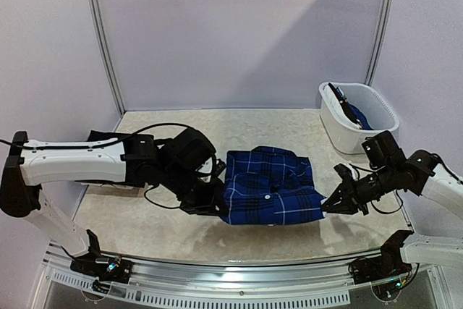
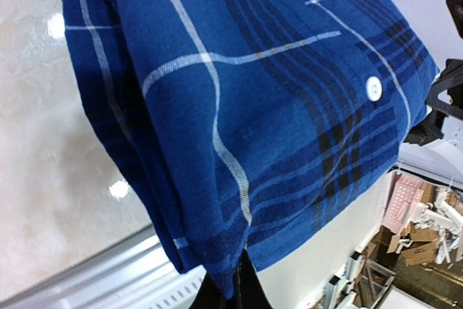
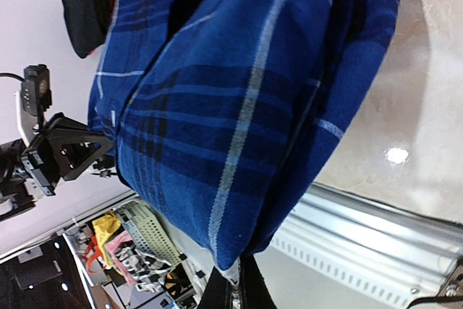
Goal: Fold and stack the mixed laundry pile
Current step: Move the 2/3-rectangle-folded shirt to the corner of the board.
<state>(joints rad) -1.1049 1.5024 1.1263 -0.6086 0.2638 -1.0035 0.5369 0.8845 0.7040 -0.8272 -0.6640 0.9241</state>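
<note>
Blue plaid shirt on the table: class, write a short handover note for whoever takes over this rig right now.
Left claw: shut on the shirt, near-left corner.
Right claw: shut on its near-right corner.
The shirt lies partly folded on the table. Other clothes sit in the white basket.
Done: dark folded pile at the table's left, behind the left arm.
To do: finish this fold, then fold and stack the rest.

Top cam sits high behind the robot, looking down & fwd over the whole bench (image 1: pixel 145 229). Both wrist cams are v. close up on the blue plaid shirt (image 2: pixel 253 106), L looking across it rightward, R leftward; all 3 views share that shirt.
</note>
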